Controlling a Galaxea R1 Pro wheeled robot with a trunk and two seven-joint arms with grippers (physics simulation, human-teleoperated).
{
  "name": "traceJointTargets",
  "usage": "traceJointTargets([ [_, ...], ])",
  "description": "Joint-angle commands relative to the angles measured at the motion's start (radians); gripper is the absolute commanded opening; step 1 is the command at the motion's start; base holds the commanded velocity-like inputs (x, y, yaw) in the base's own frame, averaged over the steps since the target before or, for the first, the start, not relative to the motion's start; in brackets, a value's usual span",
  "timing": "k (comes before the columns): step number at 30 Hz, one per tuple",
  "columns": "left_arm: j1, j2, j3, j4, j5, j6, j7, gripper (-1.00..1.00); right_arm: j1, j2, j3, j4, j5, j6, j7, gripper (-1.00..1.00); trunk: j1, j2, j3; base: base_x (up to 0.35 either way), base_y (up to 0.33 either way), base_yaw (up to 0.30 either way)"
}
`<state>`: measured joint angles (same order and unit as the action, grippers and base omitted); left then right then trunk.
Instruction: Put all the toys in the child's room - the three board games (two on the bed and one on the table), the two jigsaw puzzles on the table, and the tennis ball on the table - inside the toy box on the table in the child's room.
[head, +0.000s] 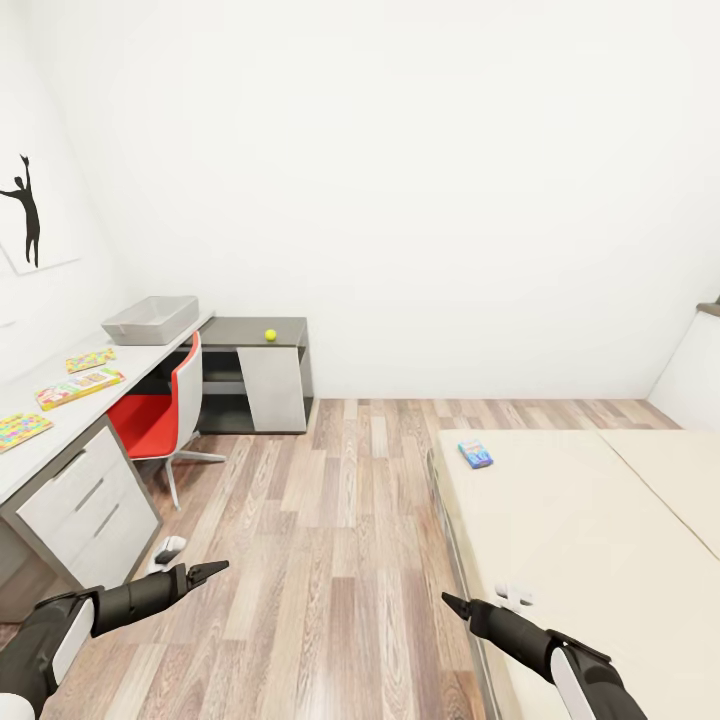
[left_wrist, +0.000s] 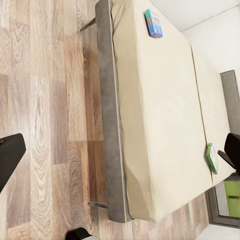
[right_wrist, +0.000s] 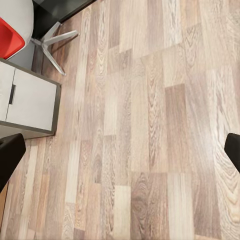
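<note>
Both hands hang open and empty over the floor (head: 340, 560): left hand (head: 205, 573) just beside the surface (head: 60, 425), right hand (head: 455, 603) at the bed (head: 600, 540).

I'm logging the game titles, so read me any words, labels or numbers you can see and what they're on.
None can be read.
Board game on the table: print too small.
Blue board game on the bed: print blurred.
Green-edged board game: seen almost edge-on, unreadable.
</note>
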<state>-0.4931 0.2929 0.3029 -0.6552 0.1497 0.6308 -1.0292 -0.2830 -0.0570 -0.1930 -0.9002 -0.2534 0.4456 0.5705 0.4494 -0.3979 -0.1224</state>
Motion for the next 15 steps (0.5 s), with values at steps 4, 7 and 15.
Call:
traceJointTargets([
  [4,-0.001,0.000,0.001,0.000,0.004,0.007,-0.002,1.00,-0.001,0.000,-0.002,0.000,-0.007,0.008,0.002,1.00,0.001,-0.002,-0.002,0.000,-0.036,0.000],
  [7,-0.001,0.000,0.001,0.000,0.005,0.007,-0.002,1.00,-0.001,0.003,-0.002,-0.001,-0.007,0.008,0.002,1.00,0.001,-0.002,-0.002,0.000,-0.069,0.000],
  [15,-0.001,0.000,0.001,0.000,0.005,0.007,-0.002,1.00,-0.001,0.006,-0.002,0.000,-0.006,0.008,0.001,1.00,0.001,-0.002,-0.002,0.000,-0.023,0.000],
])
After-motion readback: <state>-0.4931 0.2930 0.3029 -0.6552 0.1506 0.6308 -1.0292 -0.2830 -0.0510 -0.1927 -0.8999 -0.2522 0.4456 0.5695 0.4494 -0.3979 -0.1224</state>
